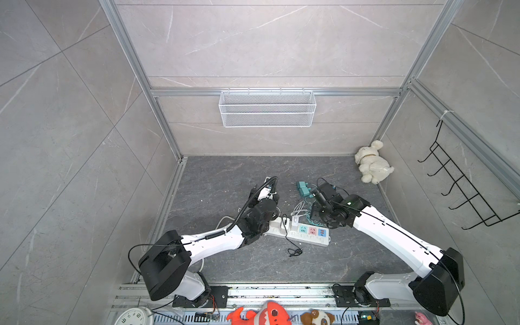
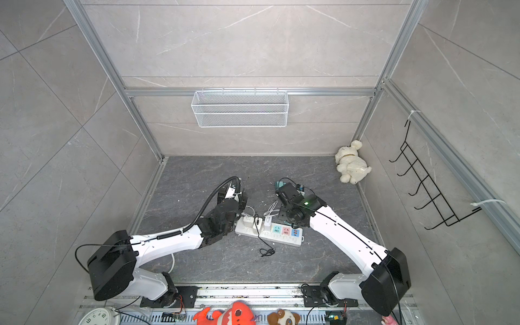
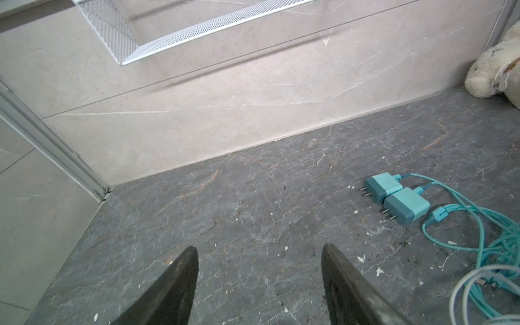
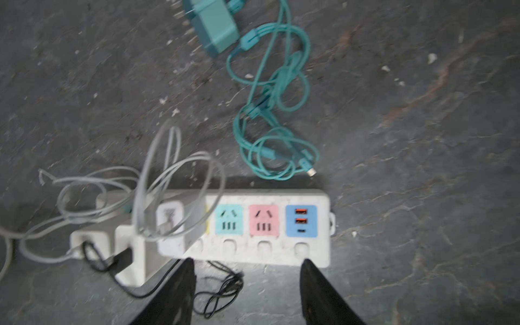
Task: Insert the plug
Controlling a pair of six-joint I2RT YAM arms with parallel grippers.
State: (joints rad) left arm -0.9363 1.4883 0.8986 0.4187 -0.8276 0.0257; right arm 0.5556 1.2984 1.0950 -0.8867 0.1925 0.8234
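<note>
**Bench stock, near → far**

1. Front rail: clock (image 1: pixel 132 316), red plush (image 1: pixel 267 313), brown plush (image 1: pixel 316 318), pink toy (image 1: pixel 420 318), in a row along the near edge.
2. Black cable (image 1: pixel 294 250): loose coil on the floor just in front of the strip; its other end runs up over the strip.
3. Power strip (image 4: pixel 281 253): white, lies flat mid-floor between the two arms, in both top views. Faces incl. teal socket (image 4: pixel 228 219), pink socket (image 4: pixel 264 219), blue USB panel (image 4: pixel 301 221).
4. White charger (image 4: pixel 171 225): seated in the strip beside the teal socket. White cable (image 4: pixel 174 183) looped over it.
5. Right gripper (image 4: pixel 247 261): jaws apart, approx. mid-spread, nothing between them. Tips sit over the strip's edge by the teal/pink sockets; no contact.
6. Left gripper (image 3: pixel 259 250): jaws wide apart, holds nothing, bare floor between the tips. Points toward the back wall; plugs lie off to one side.
7. Teal plugs (image 3: pixel 406 206): qty 2, side by side, touching, flat on the floor beyond the strip, prongs exposed, in no socket. Teal cable (image 3: pixel 492 239) tangled between plugs and strip.
8. White plush (image 1: pixel 371 163): far right corner, against the wall.
9. Hook rack (image 1: pixel 461 191): black wire, on the right wall.
10. Mesh basket (image 1: pixel 267 108): white, hung on the back wall rail.
</note>
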